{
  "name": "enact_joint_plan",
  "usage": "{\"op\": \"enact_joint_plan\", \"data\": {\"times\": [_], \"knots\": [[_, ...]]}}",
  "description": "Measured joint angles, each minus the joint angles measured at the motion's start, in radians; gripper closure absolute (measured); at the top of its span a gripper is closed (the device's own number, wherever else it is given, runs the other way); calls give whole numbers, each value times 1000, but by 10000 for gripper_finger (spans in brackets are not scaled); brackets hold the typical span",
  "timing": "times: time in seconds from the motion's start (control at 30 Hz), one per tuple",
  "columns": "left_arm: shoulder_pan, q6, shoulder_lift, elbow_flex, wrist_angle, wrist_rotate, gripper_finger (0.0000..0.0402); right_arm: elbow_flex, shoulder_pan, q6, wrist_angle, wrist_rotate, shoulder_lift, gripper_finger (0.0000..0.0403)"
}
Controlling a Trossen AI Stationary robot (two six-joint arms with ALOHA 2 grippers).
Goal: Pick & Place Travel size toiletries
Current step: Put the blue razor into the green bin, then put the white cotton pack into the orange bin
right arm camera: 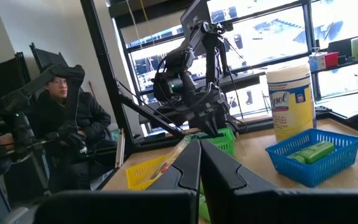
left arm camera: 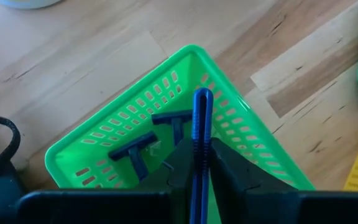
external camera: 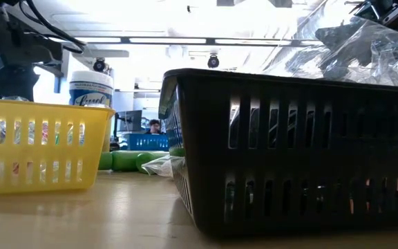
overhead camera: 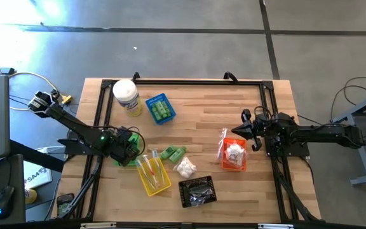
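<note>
Left gripper (left arm camera: 201, 163) pinches a blue razor (left arm camera: 201, 134) above the green basket (left arm camera: 229, 109), table's left edge | right gripper (right arm camera: 199, 163) closed, empty, right edge

bright overall; glare patch on the floor (overhead camera: 43, 9) top left in the high view, wood table (overhead camera: 202, 121) evenly lit with soft, short shadows. low view is backlit: ceiling lights (external camera: 206, 38) blow out white, black basket (external camera: 296, 145) close up and soft, yellow basket (external camera: 36, 145) slightly blurred. right wrist view faces bright windows (right arm camera: 260, 37), so the far arm (right arm camera: 191, 74) is near-silhouette; left wrist fingers (left arm camera: 166, 177) out of focus.
</note>
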Motion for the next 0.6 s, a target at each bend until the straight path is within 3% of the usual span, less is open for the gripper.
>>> {"op": "enact_joint_plan", "data": {"times": [0.33, 0.5, 0.6], "knots": [[0, 64, -8, 4, -18, 0, 249, 0, 0, 7, 0, 0, 0, 400], [0, 182, -24, 123, -155, -15, 237, 0, 0, 7, 1, 0, 0, 400], [0, 341, -24, 238, -225, -54, 238, 0, 0, 7, 3, 0, 0, 400]]}}
